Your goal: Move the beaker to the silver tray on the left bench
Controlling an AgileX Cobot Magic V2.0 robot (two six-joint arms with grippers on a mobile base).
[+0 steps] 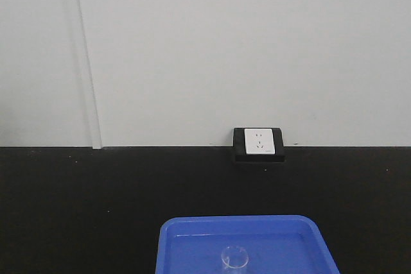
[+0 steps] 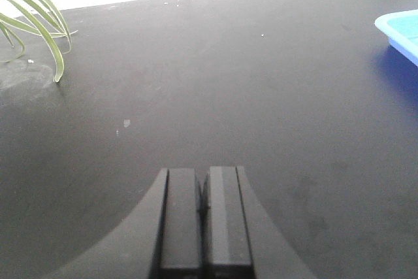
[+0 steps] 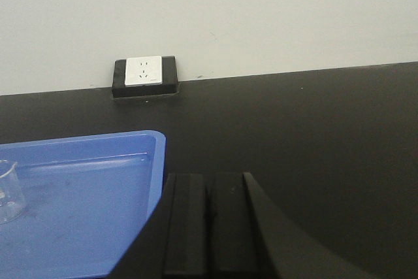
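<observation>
A small clear glass beaker [image 1: 235, 258] stands in a bright blue plastic tray [image 1: 192, 242] on a black bench top, at the bottom of the front view. The beaker also shows at the left edge of the right wrist view [image 3: 9, 194], inside the blue tray [image 3: 98, 227]. My right gripper [image 3: 209, 181] is shut and empty, just right of the blue tray's right rim. My left gripper [image 2: 202, 174] is shut and empty over bare black bench top [image 2: 228, 83], with the blue tray's corner [image 2: 401, 27] far to its right. The silver tray is out of view.
A white wall socket in a black housing [image 1: 259, 142] sits at the back of the bench against the white wall; it also shows in the right wrist view [image 3: 144, 75]. Green plant leaves [image 2: 36, 14] hang over the bench at the far left of the left wrist view.
</observation>
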